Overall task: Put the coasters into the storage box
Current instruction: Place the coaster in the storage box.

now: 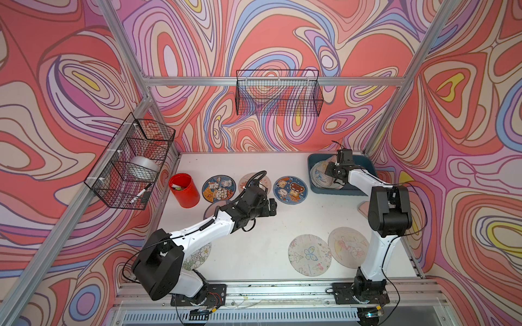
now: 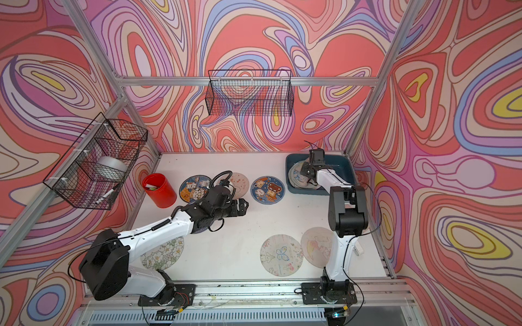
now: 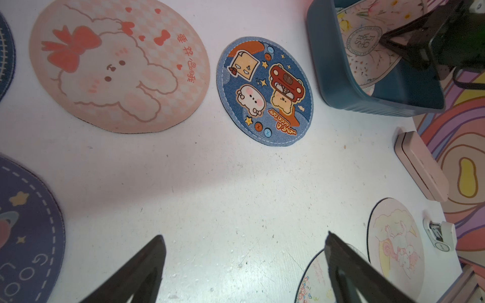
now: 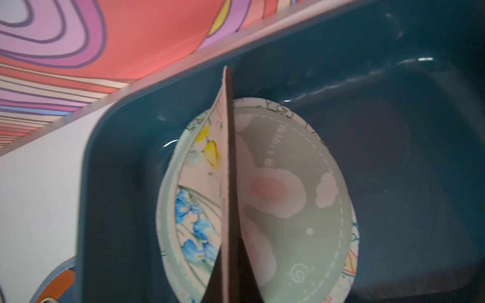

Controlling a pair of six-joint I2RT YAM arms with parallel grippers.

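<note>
Nearest you, well short of the storage box [image 1: 324, 191], two beige coasters lie flat on the table. They are the butterfly coaster [image 1: 310, 255] and, just beside it on the right, the rabbit coaster [image 1: 346, 247], whose edge is hidden by the right arm. At about the same depth, far to the box's left, the white-flower coaster [image 2: 163, 252] shows from under the left arm.

Farther in, nearer than the box and to its left, the left gripper [image 1: 272, 208] hovers over bare table. Your left wrist view shows its fingers [image 3: 141, 270] spread wide with nothing between them. The purple coaster [image 3: 26, 230] lies partly beneath that arm.

Next, a row runs leftward from the box:
- the bear coaster [image 1: 290, 189], near the box's left wall but apart from it
- the pink dog coaster [image 3: 118, 68]
- the blue animal coaster [image 1: 219, 188]
- the red cup [image 1: 185, 190], farthest from the box

Farthest from you, the box stands in the table's far right corner. The right gripper [image 4: 228, 262] reaches inside it, clamped on the pinched coaster [image 4: 227, 157]. Your right wrist view shows that coaster edge-on, with a pink printed face and a dark underside. Below it, in the box's left end, the grey-green coaster [image 4: 288, 183] rests on a pale coaster [image 4: 189, 210], whose rim shows colourful drawings.
</note>
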